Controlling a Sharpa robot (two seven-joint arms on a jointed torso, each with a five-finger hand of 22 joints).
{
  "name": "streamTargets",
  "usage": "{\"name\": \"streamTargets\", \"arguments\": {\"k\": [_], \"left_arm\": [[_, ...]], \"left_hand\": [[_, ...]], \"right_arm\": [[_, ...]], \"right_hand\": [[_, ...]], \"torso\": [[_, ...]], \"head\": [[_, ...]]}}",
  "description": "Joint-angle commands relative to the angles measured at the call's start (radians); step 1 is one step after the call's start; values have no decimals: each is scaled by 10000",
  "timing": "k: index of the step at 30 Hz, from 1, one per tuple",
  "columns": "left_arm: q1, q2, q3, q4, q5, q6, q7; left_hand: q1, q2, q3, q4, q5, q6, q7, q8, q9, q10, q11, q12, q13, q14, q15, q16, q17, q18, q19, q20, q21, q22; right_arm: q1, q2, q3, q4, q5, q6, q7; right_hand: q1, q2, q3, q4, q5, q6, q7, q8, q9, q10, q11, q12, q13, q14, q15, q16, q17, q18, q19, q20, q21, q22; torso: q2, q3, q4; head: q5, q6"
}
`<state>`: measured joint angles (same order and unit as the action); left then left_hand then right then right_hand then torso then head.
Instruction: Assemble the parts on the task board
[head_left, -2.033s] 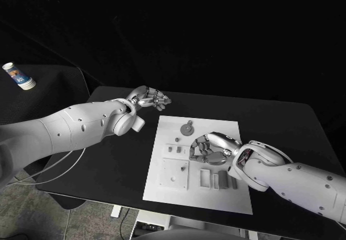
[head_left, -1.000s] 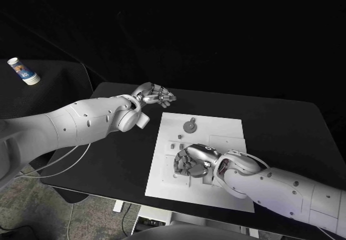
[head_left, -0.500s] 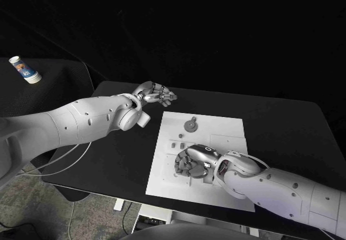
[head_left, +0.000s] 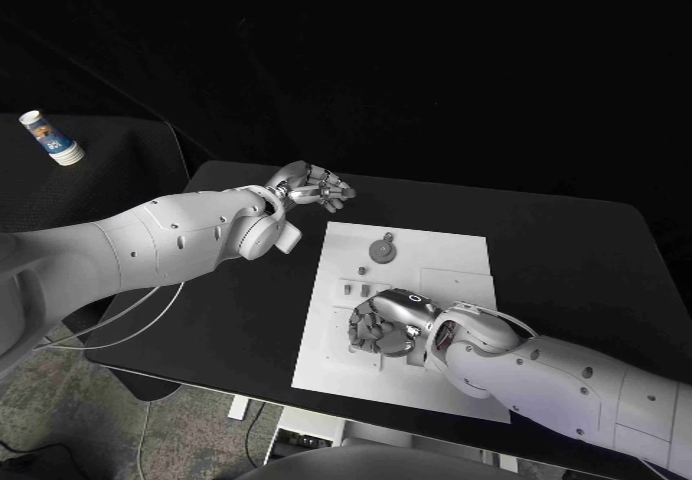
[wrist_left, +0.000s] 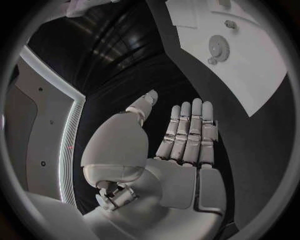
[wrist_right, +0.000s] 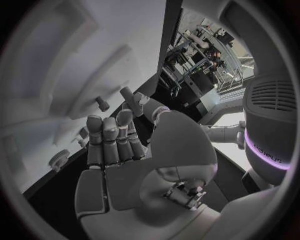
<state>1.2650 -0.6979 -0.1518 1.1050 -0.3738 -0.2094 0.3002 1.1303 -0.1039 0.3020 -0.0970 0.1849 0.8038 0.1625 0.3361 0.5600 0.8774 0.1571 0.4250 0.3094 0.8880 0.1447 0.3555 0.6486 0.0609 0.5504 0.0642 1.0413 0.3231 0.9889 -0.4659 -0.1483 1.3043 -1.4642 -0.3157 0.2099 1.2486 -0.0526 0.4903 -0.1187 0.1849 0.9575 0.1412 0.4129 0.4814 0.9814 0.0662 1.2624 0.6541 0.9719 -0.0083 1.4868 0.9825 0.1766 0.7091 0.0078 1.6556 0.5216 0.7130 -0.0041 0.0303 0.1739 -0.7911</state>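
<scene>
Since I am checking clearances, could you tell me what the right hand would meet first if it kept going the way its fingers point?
Most likely the white task board itself. In the right wrist view the right hand has fingers extended toward the board's surface near a small peg; depth is unclear, so the peg might come first.

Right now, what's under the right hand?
The right hand hovers over the task board, above its lower-left section. Small pegs stand near the fingertips; parts directly beneath the palm are covered.

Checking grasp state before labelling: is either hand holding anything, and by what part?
Nothing held. Left hand is open above the black table, fingers straight. Right hand is open over the task board, palm bare.
</scene>
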Motion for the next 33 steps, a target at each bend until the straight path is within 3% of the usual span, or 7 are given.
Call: {"name": "streamTargets", "arguments": {"k": [1, 33], "left_arm": [[14, 24, 9, 21, -10, 93, 73], [15, 22, 9, 18, -10, 109, 60]], "left_hand": [[0, 118, -26, 11, -1, 67, -31, 41, 17, -7, 9, -46, 13, 54, 4, -51, -16, -175, -79, -9, -34, 15], [1, 115, -29, 11, -1, 68, -29, 38, 16, -5, 9, -57, 15, 58, 4, -65, -21, -178, -89, -7, -39, 16]], "right_arm": [[-43, 59, -5, 1, -133, -17, 18], [-134, 153, -74, -220, -354, 290, -87]], "right_hand": [[82, 19, 50, -1, 31, 180, 71, 28, 38, 54, -14, -40, -10, 27, -22, -30, -15, 172, 67, 6, 1273, 10], [67, 2, 79, 11, 30, 190, 71, 24, 37, 62, -12, -47, -19, 35, -23, -34, -19, 172, 77, 7, 1277, 15]], "torso": [[-1, -1, -1], [2, 5, -4]], "head": [[6, -11], [28, -87]]}}
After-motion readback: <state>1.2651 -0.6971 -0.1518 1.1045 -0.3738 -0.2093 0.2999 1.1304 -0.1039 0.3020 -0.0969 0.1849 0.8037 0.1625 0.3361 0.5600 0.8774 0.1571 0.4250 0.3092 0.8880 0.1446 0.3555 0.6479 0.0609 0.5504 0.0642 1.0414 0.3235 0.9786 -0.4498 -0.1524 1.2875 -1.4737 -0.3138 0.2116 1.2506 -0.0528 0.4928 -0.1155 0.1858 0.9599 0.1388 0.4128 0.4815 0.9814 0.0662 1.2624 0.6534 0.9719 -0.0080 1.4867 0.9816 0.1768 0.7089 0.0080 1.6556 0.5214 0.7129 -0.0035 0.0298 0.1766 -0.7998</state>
